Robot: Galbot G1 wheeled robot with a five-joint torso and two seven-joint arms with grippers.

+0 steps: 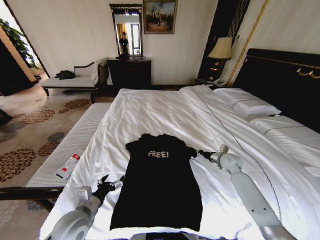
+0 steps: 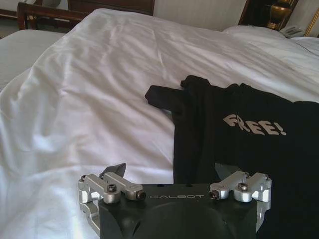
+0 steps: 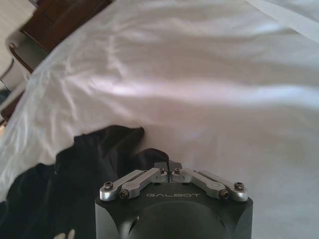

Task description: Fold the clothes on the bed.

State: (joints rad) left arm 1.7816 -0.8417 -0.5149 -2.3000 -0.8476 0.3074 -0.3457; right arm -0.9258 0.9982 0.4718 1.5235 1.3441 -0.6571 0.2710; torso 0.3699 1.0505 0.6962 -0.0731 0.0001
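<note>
- Head view: the T-shirt (image 1: 159, 187), soft black fabric lettered "FREE!", lies flat on the bed (image 1: 165, 112), spread to its full width with the sleeves out. The left gripper (image 1: 107, 181) sits just beside its left edge, fingers spread. The right gripper (image 1: 198, 152) is at the right shoulder. A bottle (image 1: 69, 164) lies on the bench (image 1: 70, 145) alongside.
- Left wrist view: fingers wide, nothing held; creased white sheet around.
- Right wrist view: fingers (image 3: 162, 165) pinched together on black cloth.
</note>
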